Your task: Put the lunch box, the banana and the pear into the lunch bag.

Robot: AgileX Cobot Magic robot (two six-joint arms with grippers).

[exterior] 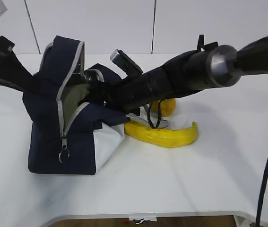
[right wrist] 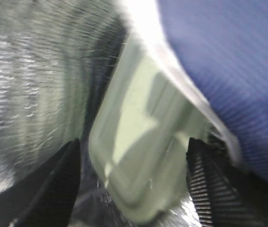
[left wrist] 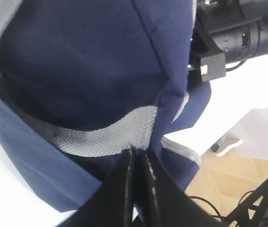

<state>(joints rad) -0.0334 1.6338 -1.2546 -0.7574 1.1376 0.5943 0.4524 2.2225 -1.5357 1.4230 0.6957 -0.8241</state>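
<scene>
Both end effectors at lunch bag (exterior: pixel 53 137), banana (exterior: pixel 164 135) outside (tabletop).

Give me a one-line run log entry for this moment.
left pincer: shut on lunch bag | right pincer: open, lunch box inside | banana, pear: on table

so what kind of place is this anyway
Probably a lab or test room, not a kitchen: a plain white table, bare white wall panels behind it, and loose cables on a wooden floor below.
</scene>
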